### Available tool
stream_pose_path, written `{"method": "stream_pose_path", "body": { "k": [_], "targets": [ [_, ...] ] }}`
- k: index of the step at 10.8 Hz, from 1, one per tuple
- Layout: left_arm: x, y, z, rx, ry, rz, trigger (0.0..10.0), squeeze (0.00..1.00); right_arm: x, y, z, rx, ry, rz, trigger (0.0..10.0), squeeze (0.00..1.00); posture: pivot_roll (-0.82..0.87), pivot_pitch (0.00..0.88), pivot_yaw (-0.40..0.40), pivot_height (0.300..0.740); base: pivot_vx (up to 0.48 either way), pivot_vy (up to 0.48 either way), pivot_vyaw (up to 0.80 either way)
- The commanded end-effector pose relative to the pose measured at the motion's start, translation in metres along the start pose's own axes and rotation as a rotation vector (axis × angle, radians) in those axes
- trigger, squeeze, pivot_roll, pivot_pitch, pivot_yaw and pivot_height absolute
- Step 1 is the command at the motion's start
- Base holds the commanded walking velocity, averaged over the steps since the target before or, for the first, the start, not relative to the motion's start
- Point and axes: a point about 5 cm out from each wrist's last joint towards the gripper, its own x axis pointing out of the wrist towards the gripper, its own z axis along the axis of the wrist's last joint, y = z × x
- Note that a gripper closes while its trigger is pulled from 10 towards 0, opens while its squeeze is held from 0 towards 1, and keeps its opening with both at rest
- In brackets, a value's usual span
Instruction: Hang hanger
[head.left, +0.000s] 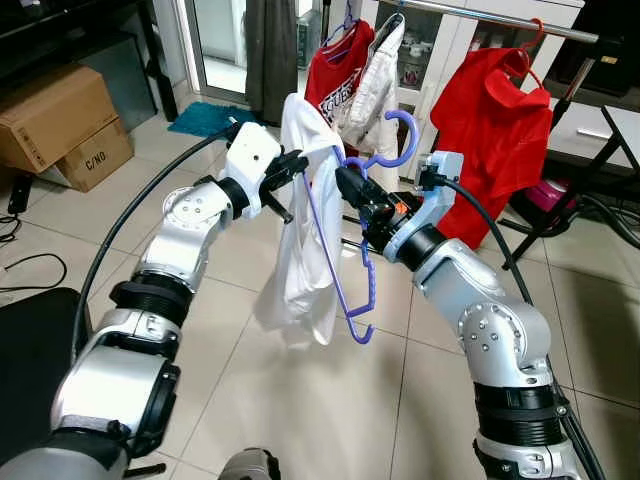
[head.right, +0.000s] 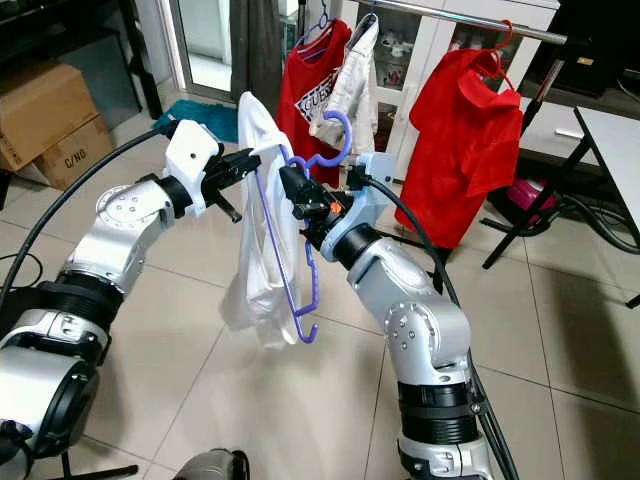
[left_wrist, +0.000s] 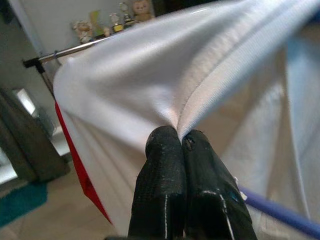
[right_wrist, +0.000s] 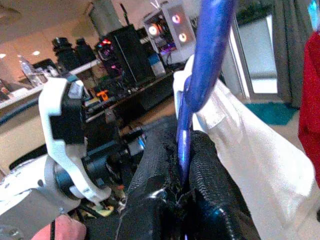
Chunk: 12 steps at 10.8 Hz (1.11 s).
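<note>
The right gripper (head.left: 347, 182) clenched a purple hanger (head.left: 366, 255); the left gripper (head.left: 300, 163) pinched its white shirt (head.left: 300, 270).

At eleven o'clock we see stacked cardboard boxes (head.left: 55, 125) on the tiled floor (head.left: 300, 400). A teal mat (head.left: 205, 118) lies at twelve before dark curtains (head.left: 270, 50). Between twelve and two, a clothes rail (head.left: 500, 20) carries red shirts (head.left: 490, 130) and a pale garment (head.left: 375, 75). Cables (head.left: 20, 265) trail at nine.
</note>
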Motion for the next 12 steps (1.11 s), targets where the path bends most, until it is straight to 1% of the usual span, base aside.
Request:
{"method": "stream_pose_path", "body": {
  "k": [1, 2, 3, 4, 5, 6, 7, 8, 9, 10, 11, 12],
  "targets": [
    [-0.002, -0.002, -0.007, -0.052, 0.013, 0.031, 0.0, 0.00, -0.003, 0.001, 0.003, -0.015, 0.004, -0.029, 10.0, 0.00, -0.05, 0.000, -0.007, 0.740, 0.000, 0.000, 0.00],
    [-0.004, -0.006, -0.016, -0.129, 0.022, 0.089, 0.0, 0.00, -0.011, -0.017, -0.017, -0.022, 0.135, -0.180, 10.0, 0.00, -0.06, 0.007, -0.025, 0.740, 0.000, 0.000, 0.00],
    [-0.008, -0.016, -0.027, -0.208, 0.038, 0.144, 0.0, 0.00, -0.025, -0.038, -0.039, -0.035, 0.268, -0.357, 10.0, 0.00, -0.06, 0.029, -0.040, 0.740, 0.000, 0.000, 0.00],
    [-0.012, -0.029, -0.036, -0.251, 0.055, 0.156, 0.0, 0.00, -0.037, -0.047, -0.045, -0.010, 0.305, -0.459, 10.0, 0.00, -0.07, 0.068, -0.066, 0.740, 0.000, 0.000, 0.00],
    [-0.016, -0.046, -0.043, -0.285, 0.079, 0.134, 0.0, 0.00, -0.043, -0.053, -0.046, 0.008, 0.313, -0.533, 10.0, 0.00, -0.08, 0.102, -0.093, 0.740, 0.000, 0.000, 0.00],
    [-0.019, -0.064, -0.048, -0.311, 0.101, 0.088, 0.0, 0.00, -0.041, -0.056, -0.047, 0.047, 0.314, -0.575, 10.0, 0.00, -0.08, 0.120, -0.106, 0.740, 0.000, 0.000, 0.00],
    [-0.021, -0.080, -0.049, -0.332, 0.106, 0.031, 0.0, 0.00, -0.034, -0.053, -0.050, 0.100, 0.317, -0.571, 10.0, 0.00, -0.08, 0.132, -0.111, 0.740, 0.000, 0.000, 0.00],
    [-0.022, -0.088, -0.048, -0.334, 0.114, 0.001, 0.0, 0.00, -0.028, -0.050, -0.051, 0.113, 0.312, -0.579, 10.0, 0.00, -0.07, 0.132, -0.110, 0.740, 0.000, 0.000, 0.00],
    [-0.023, -0.093, -0.045, -0.331, 0.125, -0.007, 0.0, 0.00, -0.024, -0.049, -0.048, 0.124, 0.286, -0.616, 10.0, 0.00, -0.06, 0.129, -0.108, 0.740, 0.000, 0.000, 0.00],
    [-0.022, -0.095, -0.043, -0.328, 0.138, 0.004, 0.0, 0.00, -0.019, -0.052, -0.043, 0.137, 0.239, -0.674, 10.0, 0.00, -0.06, 0.122, -0.105, 0.740, 0.000, 0.000, 0.00],
    [-0.021, -0.097, -0.042, -0.338, 0.145, 0.007, 0.0, 0.00, -0.017, -0.052, -0.038, 0.135, 0.196, -0.696, 10.0, 0.00, -0.05, 0.114, -0.102, 0.740, 0.000, 0.000, 0.00],
    [-0.019, -0.110, -0.035, -0.361, 0.135, -0.045, 0.0, 0.00, -0.008, -0.049, -0.027, 0.130, 0.109, -0.657, 10.0, 0.00, -0.05, 0.106, -0.101, 0.740, 0.000, 0.000, 0.00]
  ]
}}
